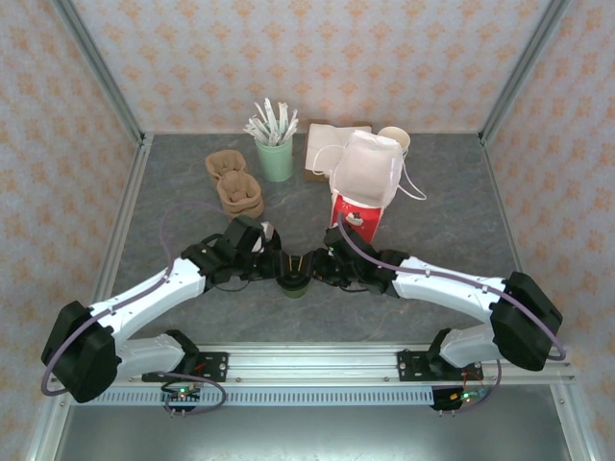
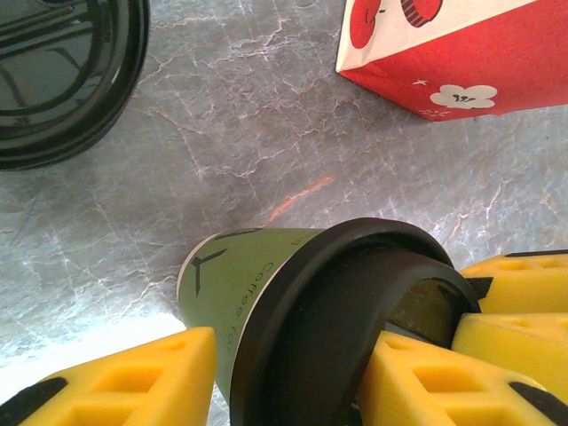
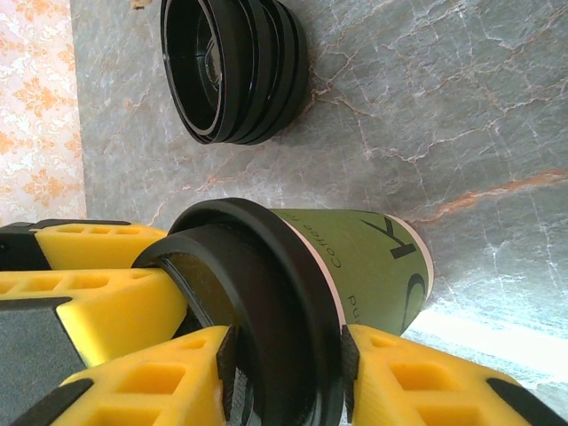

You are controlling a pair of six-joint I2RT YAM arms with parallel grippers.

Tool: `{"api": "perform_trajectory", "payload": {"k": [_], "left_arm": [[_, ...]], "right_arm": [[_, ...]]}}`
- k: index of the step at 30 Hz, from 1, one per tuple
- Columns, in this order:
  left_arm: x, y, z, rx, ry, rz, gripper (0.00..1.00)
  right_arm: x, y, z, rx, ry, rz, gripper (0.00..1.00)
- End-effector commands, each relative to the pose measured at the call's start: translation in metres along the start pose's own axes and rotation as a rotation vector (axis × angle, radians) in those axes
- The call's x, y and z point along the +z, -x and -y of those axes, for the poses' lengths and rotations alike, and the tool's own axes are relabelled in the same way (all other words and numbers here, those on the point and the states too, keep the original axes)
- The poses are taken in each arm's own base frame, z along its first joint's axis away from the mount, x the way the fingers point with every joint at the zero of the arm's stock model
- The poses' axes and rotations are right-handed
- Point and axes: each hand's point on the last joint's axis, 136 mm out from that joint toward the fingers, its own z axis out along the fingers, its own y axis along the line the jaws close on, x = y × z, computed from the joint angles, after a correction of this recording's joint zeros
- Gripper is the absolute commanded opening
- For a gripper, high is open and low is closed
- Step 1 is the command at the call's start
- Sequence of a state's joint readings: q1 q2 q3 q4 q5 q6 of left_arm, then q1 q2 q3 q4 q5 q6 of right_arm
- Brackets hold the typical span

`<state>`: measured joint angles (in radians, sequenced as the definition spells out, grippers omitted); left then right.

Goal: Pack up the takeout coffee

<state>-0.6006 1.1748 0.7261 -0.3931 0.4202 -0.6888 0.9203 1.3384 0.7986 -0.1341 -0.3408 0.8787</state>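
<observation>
Looks like the lid-pressing step: lid already on the takeout coffee (image 1: 293,282), nothing packed yet. Standing at table centre, between the two arms, near the red paper bag (image 1: 357,219) but apart from it. Pressed by the left gripper (image 2: 293,377) on top of the black lid; pressed too by the right gripper (image 3: 286,373) from above. Cup base on the table (image 1: 452,221).

Next, probably: take hold of the cup, keep it level, lift and carry toward the bag's opening, then lower straight in. Calls for a firm yet gentle squeeze, to avoid crushing the paper or popping the lid.

Underneath, a grey marbled tabletop with pale and rust veins. Close by, a stack of loose black lids (image 3: 235,67). Further back, moulded pulp cup carriers (image 1: 233,182), a mint cup of paper-wrapped sticks (image 1: 275,158), cream paper cups (image 1: 394,139). All round, floral papered walls (image 1: 58,106) and metal frame posts.
</observation>
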Motion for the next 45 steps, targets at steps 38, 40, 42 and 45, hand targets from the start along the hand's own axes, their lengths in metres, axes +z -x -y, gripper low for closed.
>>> {"api": "perform_trajectory", "payload": {"k": [38, 40, 42, 45], "left_arm": [[-0.029, 0.018, 0.019, 0.097, 0.058, 0.002, 0.72], [-0.033, 0.023, 0.018, 0.103, 0.085, 0.016, 0.74], [-0.04, 0.031, 0.016, 0.111, 0.118, 0.048, 0.76], [-0.052, 0.048, 0.013, 0.104, 0.172, 0.112, 0.77]], "right_arm": [[-0.014, 0.013, -0.017, -0.064, -0.028, 0.039, 0.44], [-0.017, 0.015, -0.015, -0.065, -0.047, 0.053, 0.44], [-0.021, 0.017, -0.014, -0.07, -0.054, 0.068, 0.46], [-0.03, 0.023, -0.017, -0.092, -0.064, 0.093, 0.48]]}}
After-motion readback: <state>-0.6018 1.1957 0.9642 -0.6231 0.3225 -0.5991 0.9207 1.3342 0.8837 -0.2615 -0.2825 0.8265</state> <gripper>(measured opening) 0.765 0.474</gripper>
